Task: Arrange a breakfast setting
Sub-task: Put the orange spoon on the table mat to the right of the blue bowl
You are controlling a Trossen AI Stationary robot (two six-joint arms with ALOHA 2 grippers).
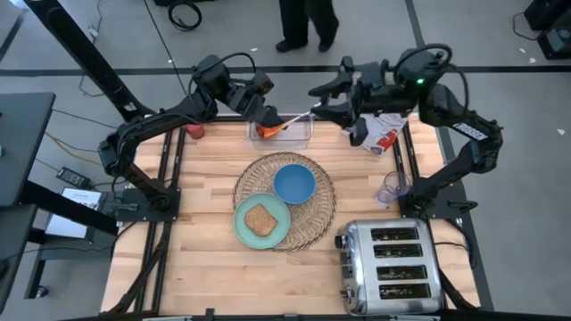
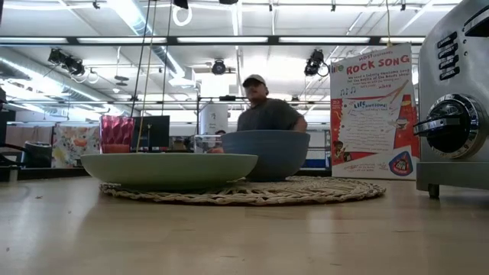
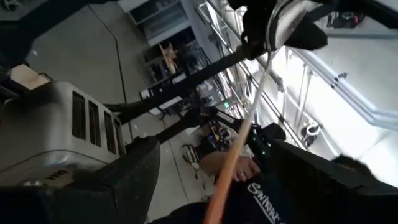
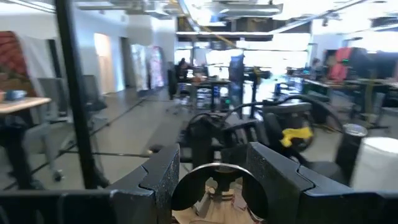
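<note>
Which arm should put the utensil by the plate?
Probably the left. The left gripper holds the utensil by its orange handle above the tub, and the plate lies on that arm's side of the mat. The right gripper is just at its far tip.

From my remote station: plate (image 1: 262, 221) with toast (image 1: 260, 218) and bowl (image 1: 293, 183) share the mat (image 1: 317, 214) mid-table; toaster (image 1: 390, 267) to their right.

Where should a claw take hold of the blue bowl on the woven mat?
Probably at the rim, from straight above. The blue bowl sits upright and open on the woven mat. Its far edge is the clearer side, since the green plate with the toast sits close against its near side.
</note>
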